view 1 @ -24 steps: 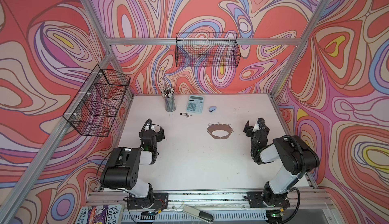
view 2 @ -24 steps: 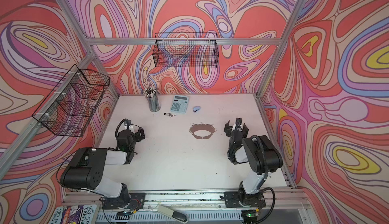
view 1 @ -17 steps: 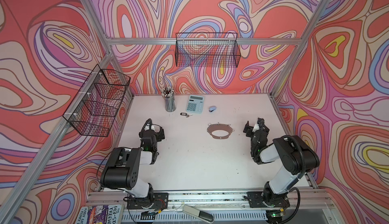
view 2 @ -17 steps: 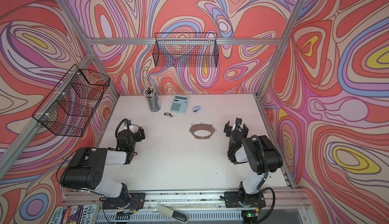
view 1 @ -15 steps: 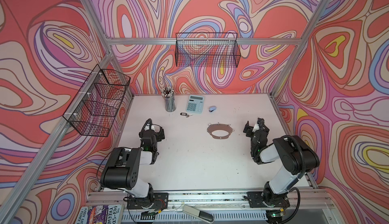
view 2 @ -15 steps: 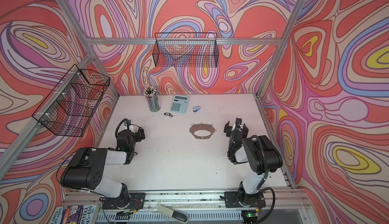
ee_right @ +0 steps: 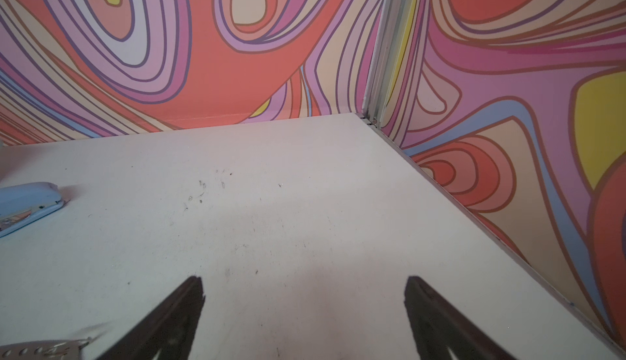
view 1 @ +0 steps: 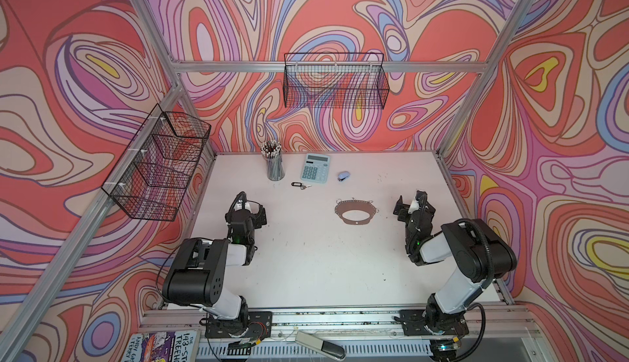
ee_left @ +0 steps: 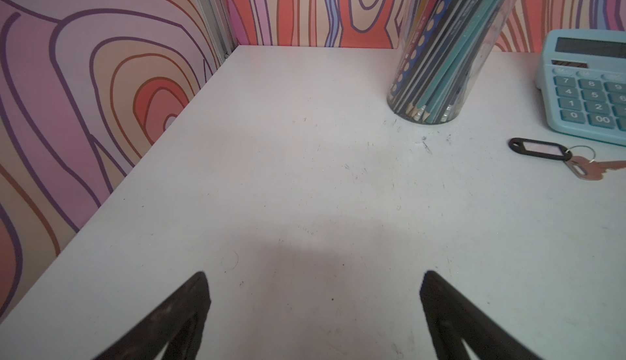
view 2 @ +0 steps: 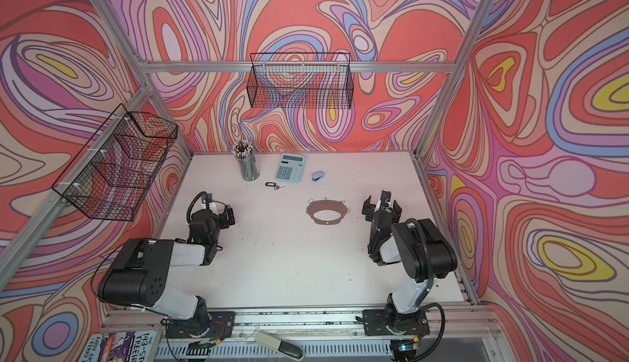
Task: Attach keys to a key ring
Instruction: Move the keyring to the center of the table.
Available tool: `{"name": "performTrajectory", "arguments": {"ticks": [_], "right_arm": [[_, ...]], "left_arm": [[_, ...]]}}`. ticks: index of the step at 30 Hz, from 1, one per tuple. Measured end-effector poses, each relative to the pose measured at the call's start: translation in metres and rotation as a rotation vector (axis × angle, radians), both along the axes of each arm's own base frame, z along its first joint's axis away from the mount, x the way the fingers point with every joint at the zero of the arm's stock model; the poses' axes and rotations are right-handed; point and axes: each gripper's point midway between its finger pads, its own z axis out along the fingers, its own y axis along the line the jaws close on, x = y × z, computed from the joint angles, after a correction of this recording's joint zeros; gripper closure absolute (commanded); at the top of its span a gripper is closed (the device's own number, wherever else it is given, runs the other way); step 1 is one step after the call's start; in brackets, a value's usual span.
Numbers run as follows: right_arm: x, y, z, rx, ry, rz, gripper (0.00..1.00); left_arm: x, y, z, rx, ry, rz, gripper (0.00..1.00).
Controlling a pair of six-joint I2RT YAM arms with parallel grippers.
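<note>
- So, we have both arms folded low at the near corners of the table, which we judge leaves the middle free for the work ahead.
- Our left gripper sits low over bare tabletop with its jaws spread wide and nothing between them. Our right gripper is the same, released and empty.
- The keys (1 silver key joined to a black tag) lie flat towards the far edge. They are just beside the calculator, near the pencil cup and well apart from both grippers.
- The key ring lies flat to the right of centre, near the right gripper and apart from the keys.
- We judge that nothing is attached yet. The left arm is on the keys' side and the right arm on the ring's side, so each is placed for 1 pickup.
- The key lies flat, so pinching it off the table will likely be awkward.
</note>
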Motion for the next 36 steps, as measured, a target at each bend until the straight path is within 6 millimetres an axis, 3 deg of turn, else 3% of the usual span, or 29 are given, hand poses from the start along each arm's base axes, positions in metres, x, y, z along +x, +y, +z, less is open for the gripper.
{"name": "performTrajectory", "arguments": {"ticks": [12, 14, 16, 19, 23, 25, 28, 30, 33, 36], "right_arm": [[-0.002, -0.002, 0.002, 0.002, -0.008, -0.004, 0.02], [-0.01, -0.003, 0.007, 0.007, -0.031, -0.005, 0.02], [-0.023, -0.004, 0.013, 0.007, -0.064, -0.011, 0.02], [-0.04, -0.005, 0.024, 0.005, -0.103, -0.037, 0.02], [-0.043, -0.009, 0.078, 0.075, -0.216, -0.086, 0.02], [-0.036, -0.012, 0.114, 0.151, -0.265, -0.115, 0.02], [-0.019, -0.013, 0.167, 0.276, -0.288, -0.156, 0.02], [-0.009, -0.009, 0.185, 0.315, -0.26, -0.148, 0.02], [-0.001, 0.006, 0.182, 0.347, -0.176, -0.075, 0.02], [0.002, 0.025, 0.153, 0.369, -0.045, 0.017, 0.02]], "left_arm": [[-0.001, 0.0, 0.001, 0.001, 0.01, 0.0, 0.0], [0.0, 0.002, 0.011, 0.004, 0.033, 0.013, 0.0], [0.007, 0.008, 0.042, -0.01, 0.006, 0.057, 0.0], [0.016, 0.018, 0.116, -0.106, -0.092, 0.163, 0.0], [0.007, 0.019, 0.205, -0.289, -0.185, 0.225, 0.0], [-0.002, 0.015, 0.224, -0.368, -0.192, 0.22, 0.0], [-0.017, 0.003, 0.215, -0.474, -0.134, 0.195, 0.0], [-0.024, -0.008, 0.196, -0.536, -0.069, 0.172, 0.0], [-0.031, -0.027, 0.162, -0.61, 0.044, 0.126, 0.0], [-0.036, -0.054, 0.142, -0.629, 0.138, 0.059, 0.0]]}}
